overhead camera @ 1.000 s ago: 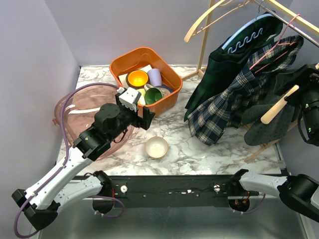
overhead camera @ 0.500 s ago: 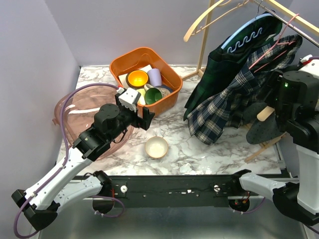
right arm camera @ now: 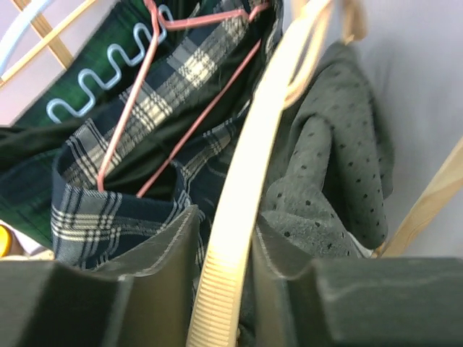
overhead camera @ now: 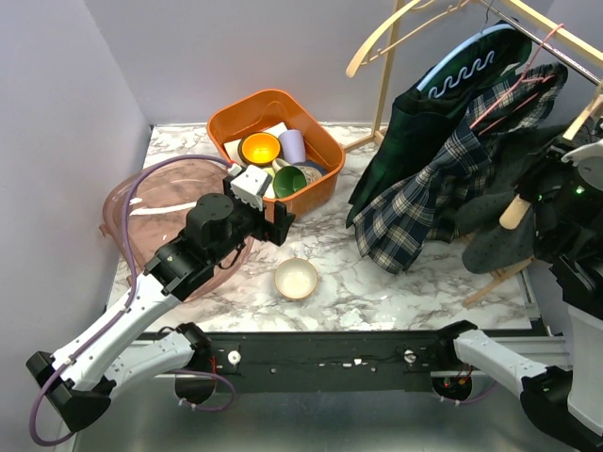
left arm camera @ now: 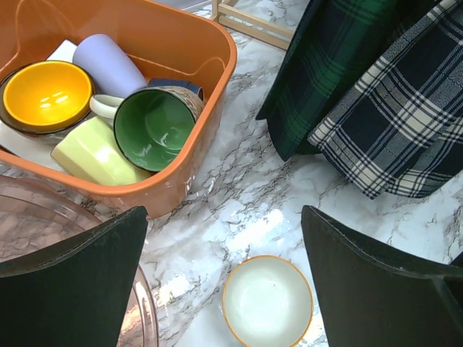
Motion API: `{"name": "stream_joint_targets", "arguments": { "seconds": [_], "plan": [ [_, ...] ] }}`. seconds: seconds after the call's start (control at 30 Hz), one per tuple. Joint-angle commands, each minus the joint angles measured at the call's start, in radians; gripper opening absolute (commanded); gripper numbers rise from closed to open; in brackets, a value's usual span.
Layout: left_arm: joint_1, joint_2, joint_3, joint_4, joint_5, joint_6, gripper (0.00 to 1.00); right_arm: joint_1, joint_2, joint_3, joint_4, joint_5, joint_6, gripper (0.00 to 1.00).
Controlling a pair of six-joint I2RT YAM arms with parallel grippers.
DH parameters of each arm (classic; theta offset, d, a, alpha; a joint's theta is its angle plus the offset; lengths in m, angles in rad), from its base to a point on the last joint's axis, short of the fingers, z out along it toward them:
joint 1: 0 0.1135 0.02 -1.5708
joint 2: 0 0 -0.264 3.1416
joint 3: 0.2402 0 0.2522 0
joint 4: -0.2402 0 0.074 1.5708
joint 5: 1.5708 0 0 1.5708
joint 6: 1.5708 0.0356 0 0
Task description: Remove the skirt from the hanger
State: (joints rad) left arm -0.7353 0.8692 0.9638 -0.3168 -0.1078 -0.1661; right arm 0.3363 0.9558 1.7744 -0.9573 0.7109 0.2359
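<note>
Over by the rack, right gripper (right arm camera: pixel 226 217) jaws clamp the pale wooden hanger (right arm camera: pixel 246 159). I'd hold steady so the left gripper (left arm camera: pixel 224 217), jaws wide apart, can tug the grey dotted skirt (right arm camera: pixel 340 166) off.

No legible text, labels, numbers anywhere.

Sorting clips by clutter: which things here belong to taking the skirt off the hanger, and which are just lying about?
In the job:
- right gripper, closed on the wooden hanger
- dotted grey skirt hanging on it

Lying about:
- open left gripper, idle
- orange bin of cups
- cream bowl
- pink tub
- blue plaid skirt
- green tartan garment
</note>
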Motion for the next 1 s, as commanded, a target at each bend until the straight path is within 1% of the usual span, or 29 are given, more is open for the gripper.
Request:
{"name": "stream_joint_targets", "arguments": {
  "seconds": [0.0, 0.07, 0.13, 0.17, 0.2, 0.33, 0.53, 0.63, 0.7, 0.8, 0.83, 0.97],
  "plan": [
    [-0.003, 0.005, -0.002, 0.002, 0.013, -0.006, 0.99, -0.006, 0.038, 0.080, 0.080, -0.033, -0.078, 0.34],
    [-0.003, 0.004, -0.002, 0.004, 0.011, -0.004, 0.99, -0.006, 0.052, 0.111, 0.075, -0.034, -0.092, 0.30],
    [-0.003, 0.005, -0.002, 0.004, 0.010, -0.006, 0.99, -0.006, 0.066, 0.128, 0.077, -0.030, -0.104, 0.15],
    [-0.003, 0.007, -0.002, 0.004, 0.010, -0.006, 0.99, -0.006, 0.067, 0.143, 0.080, -0.028, -0.109, 0.06],
    [-0.003, 0.005, -0.004, 0.002, 0.010, -0.006, 0.99, -0.006, 0.069, 0.148, 0.094, -0.024, -0.115, 0.01],
    [-0.003, 0.004, -0.002, 0.002, 0.008, -0.007, 0.99, -0.006, 0.061, 0.155, 0.146, -0.027, -0.164, 0.01],
    [-0.003, 0.008, 0.018, 0.016, 0.040, -0.024, 0.99, -0.006, -0.009, 0.115, 0.253, -0.071, -0.193, 0.01],
    [-0.004, 0.023, 0.071, -0.004, 0.063, -0.053, 0.99, -0.006, -0.035, 0.114, 0.270, -0.065, -0.201, 0.01],
    [-0.003, 0.037, 0.137, -0.039, 0.089, -0.072, 0.99, -0.008, -0.046, 0.115, 0.272, -0.071, -0.202, 0.01],
    [-0.004, 0.059, 0.231, -0.073, 0.108, -0.105, 0.99, -0.006, -0.069, 0.118, 0.264, -0.105, -0.199, 0.01],
    [-0.004, 0.068, 0.251, -0.074, 0.150, -0.114, 0.99, -0.008, -0.078, 0.122, 0.259, -0.135, -0.196, 0.01],
    [-0.003, 0.099, 0.373, -0.077, 0.207, -0.148, 0.99, -0.006, -0.109, 0.094, 0.279, -0.195, -0.201, 0.01]
  ]
}}
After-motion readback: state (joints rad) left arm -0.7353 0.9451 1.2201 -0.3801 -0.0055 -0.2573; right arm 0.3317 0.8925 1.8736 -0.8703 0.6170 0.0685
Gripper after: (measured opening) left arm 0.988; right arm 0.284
